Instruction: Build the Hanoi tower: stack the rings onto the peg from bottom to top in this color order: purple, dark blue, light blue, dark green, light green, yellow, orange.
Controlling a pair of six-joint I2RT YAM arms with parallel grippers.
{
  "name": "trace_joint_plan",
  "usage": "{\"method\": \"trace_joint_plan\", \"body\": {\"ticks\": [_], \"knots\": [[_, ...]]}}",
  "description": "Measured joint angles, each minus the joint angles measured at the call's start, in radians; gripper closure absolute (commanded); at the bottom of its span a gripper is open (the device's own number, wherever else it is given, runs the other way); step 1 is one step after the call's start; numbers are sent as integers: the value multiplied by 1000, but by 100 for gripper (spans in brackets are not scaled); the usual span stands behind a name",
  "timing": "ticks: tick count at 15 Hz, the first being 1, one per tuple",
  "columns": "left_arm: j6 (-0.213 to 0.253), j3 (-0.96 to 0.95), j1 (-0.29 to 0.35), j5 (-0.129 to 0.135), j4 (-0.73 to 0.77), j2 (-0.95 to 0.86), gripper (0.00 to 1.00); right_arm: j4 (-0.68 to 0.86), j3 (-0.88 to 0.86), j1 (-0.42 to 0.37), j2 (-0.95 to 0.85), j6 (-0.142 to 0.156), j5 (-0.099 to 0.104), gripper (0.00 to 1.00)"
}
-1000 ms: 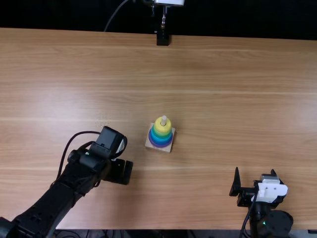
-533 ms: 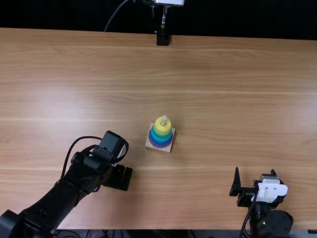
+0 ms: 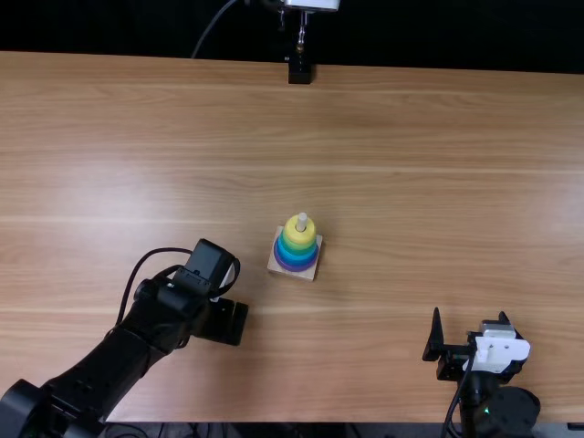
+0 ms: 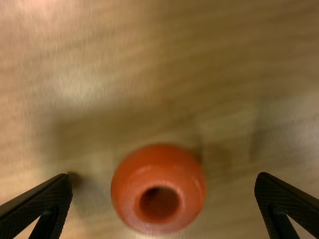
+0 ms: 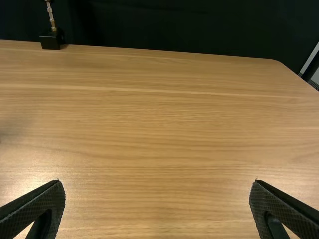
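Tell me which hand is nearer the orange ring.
Left. The left hand is at the orange ring, which shows between its open fingers, touching neither. The right hand is well off to the right, by the table's near edge.

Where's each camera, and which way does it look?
Top view: above the table's near edge, steeply down; left arm and right arm show.
Left wrist view: on the left arm, down at the orange ring; fingers show.
Right wrist view: on the right arm, across the table; fingers show.
Top and right wrist share the far edge.
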Motion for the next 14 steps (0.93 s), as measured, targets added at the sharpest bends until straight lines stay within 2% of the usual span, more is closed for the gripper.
{"method": "trace_joint_plan", "body": {"ticks": [13,14], "knots": [[0,0,0,0,11,7,0,0,0,0,0,0,1,0],[0,0,0,-1,10,7,17,0,0,0,0,0,0,0]]}}
